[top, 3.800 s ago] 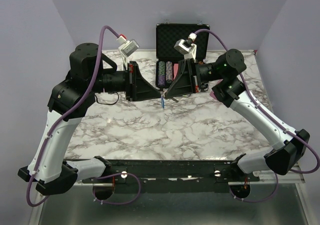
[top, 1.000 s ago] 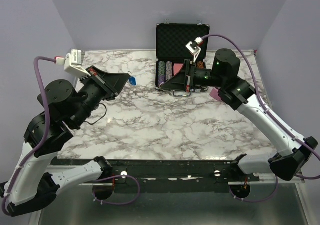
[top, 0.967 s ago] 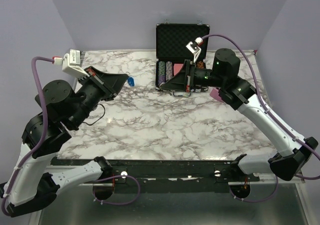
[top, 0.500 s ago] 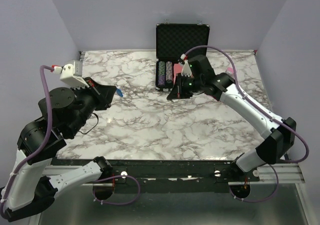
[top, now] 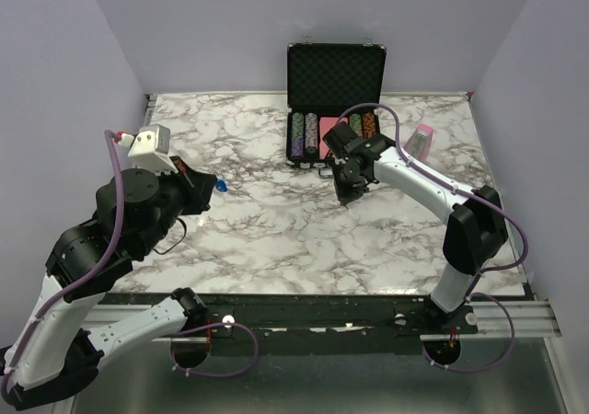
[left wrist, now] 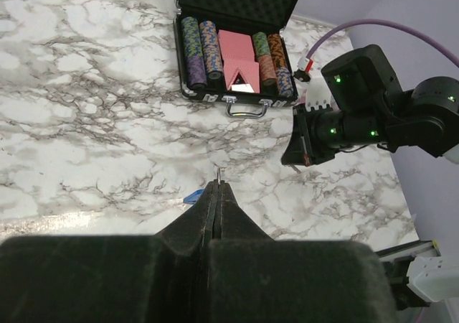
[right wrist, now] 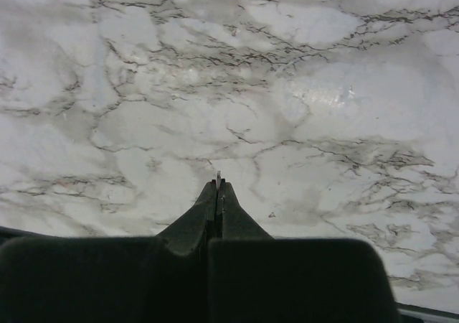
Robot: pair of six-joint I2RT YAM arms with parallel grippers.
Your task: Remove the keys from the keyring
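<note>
Scene: a marble table (top: 276, 235) is being viewed from above, with two robot arms reaching over it from the near edge.
Left gripper (left wrist: 218, 185): is being held over the left side of the table with its fingers pressed fully together.
Blue key (top: 221, 186): is being pinched at the left gripper's tips. Its blue oval head is being shown sticking out to one side of the fingers, well apart from the right gripper.
Right gripper (right wrist: 217, 186): is being pointed down at the marble, right of centre and just near of the case. Its fingers are being held tight together. The tips are not touching the table.
Keyring (right wrist: 218, 174): is being shown only as a thin silvery sliver nipped at the very tips of the right gripper. It is too small for more detail.
Black case (top: 334, 69): is being kept open at the far centre, with rows of poker chips (top: 304, 133) being shown inside.
Pink wedge (top: 421, 142): is being left lying at the far right, beside the case.
</note>
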